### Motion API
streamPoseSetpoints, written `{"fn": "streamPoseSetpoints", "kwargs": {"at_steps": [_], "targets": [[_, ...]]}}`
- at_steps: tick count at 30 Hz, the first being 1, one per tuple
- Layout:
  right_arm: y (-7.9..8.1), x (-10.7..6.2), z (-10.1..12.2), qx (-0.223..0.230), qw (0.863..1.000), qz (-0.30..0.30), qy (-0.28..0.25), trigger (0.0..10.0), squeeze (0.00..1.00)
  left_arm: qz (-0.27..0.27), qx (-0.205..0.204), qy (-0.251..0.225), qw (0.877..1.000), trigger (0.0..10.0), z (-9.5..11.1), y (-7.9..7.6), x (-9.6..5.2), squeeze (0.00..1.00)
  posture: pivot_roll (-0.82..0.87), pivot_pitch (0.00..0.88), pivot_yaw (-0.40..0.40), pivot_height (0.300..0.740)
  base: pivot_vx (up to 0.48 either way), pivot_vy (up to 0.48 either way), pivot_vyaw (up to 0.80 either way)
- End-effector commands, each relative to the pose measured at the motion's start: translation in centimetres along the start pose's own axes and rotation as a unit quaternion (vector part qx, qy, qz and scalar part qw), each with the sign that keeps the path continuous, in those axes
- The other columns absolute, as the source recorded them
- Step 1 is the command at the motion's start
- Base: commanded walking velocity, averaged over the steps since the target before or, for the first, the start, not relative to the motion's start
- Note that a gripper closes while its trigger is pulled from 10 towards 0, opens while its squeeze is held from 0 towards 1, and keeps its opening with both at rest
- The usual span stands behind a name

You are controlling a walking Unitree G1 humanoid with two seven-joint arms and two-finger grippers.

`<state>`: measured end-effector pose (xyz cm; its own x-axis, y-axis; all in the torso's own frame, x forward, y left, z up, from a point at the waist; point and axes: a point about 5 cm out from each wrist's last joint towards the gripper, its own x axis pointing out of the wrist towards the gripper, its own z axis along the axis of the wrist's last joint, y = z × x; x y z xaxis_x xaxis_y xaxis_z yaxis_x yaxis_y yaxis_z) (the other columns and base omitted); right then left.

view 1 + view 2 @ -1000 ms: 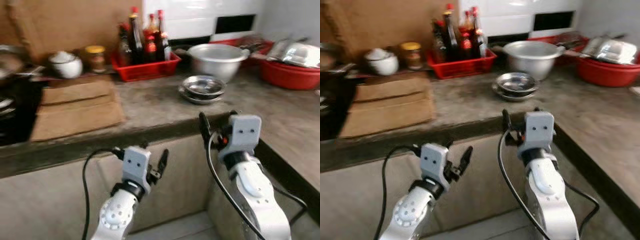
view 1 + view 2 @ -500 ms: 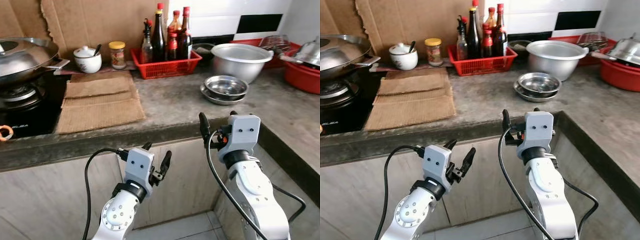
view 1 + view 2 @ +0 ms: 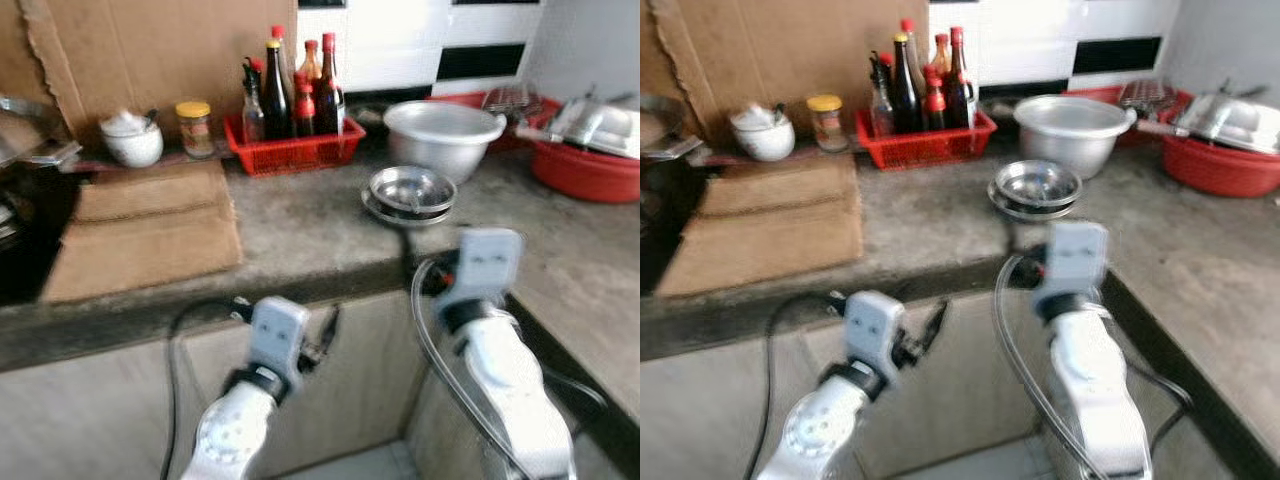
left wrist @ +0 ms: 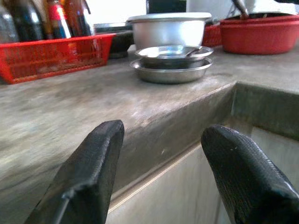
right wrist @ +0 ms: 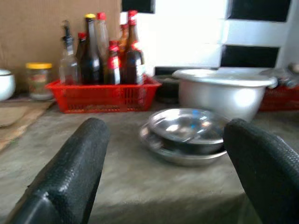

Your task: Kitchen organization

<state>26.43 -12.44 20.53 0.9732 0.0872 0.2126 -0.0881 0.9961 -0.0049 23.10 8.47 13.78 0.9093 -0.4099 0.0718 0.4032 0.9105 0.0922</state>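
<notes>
camera swings, wok gone from view since half a second ago; grippers are moving too. stacked steel bowls (image 3: 412, 192) sit at 12 o'clock on the counter (image 3: 300, 230), likely next pick. right gripper (image 5: 163, 186) spread wide, empty, aimed at them. left gripper (image 4: 159, 177) at 8 o'clock, spread, empty.
</notes>
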Motion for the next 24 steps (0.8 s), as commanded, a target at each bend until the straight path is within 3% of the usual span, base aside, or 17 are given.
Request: {"fn": "streamPoseSetpoints", "kwargs": {"at_steps": [1, 17, 24], "targets": [[-0.86, -0.03, -0.14, -0.005, 1.000, -0.017, 0.005, 10.0, 0.00, 0.003, -0.012, -0.002, 1.000, 10.0, 0.25, -0.38, 0.25, 0.00, 0.11, 0.000, -0.046, 0.740, 0.000, 0.000, 0.00], [-0.92, 0.69, 0.12, -0.008, 1.000, -0.010, 0.000, 10.0, 0.00, 0.012, -0.005, -0.012, 1.000, 10.0, 0.54, -0.20, 0.44, 0.00, 0.11, 0.000, -0.052, 0.740, 0.000, 0.000, 0.00], [-0.84, 0.86, 0.15, -0.008, 1.000, -0.005, -0.001, 10.0, 0.00, 0.010, 0.000, -0.012, 1.000, 10.0, 0.48, -0.23, 0.33, 0.00, 0.12, 0.000, -0.053, 0.740, 0.318, 0.000, 0.00]]}}
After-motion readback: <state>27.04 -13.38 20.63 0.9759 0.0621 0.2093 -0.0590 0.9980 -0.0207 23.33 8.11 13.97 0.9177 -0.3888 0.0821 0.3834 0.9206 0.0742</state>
